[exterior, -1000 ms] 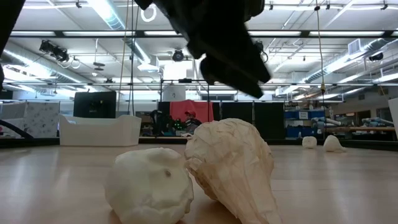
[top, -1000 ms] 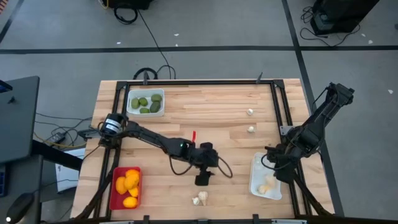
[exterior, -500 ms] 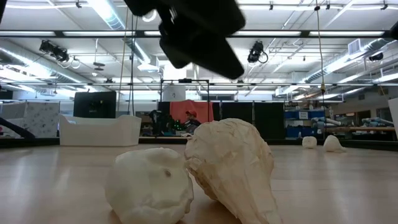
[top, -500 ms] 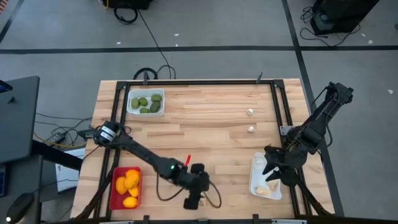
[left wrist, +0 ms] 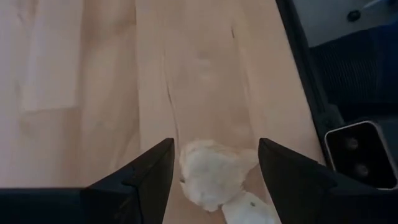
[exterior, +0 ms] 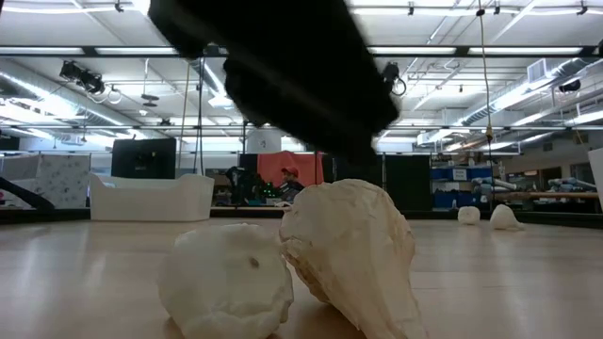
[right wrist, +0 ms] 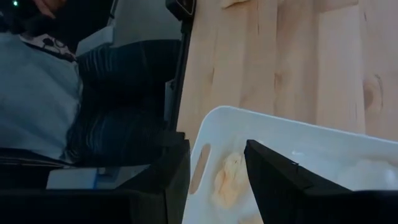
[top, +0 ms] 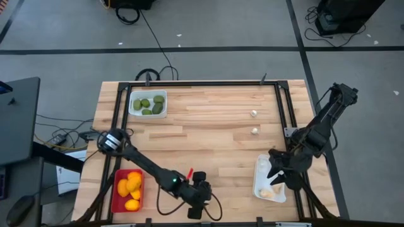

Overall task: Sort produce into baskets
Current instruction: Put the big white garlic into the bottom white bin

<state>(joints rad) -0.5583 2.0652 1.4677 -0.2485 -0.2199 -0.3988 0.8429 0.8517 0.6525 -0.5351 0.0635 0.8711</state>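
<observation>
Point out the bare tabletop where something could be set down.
Widest bare stretch: mid-table, between the green-fruit tray, the two loose garlic pieces and the left arm. Crowded: front edge, left gripper over garlic; garlic tray beneath the right gripper.

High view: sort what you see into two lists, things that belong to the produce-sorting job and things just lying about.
Part of the job:
- red tray of yellow-orange fruits
- white tray of green fruits
- white tray by the right tool
- loose garlic pieces
- left tool

Just lying about:
- black cables on the floor
- dark monitor
</observation>
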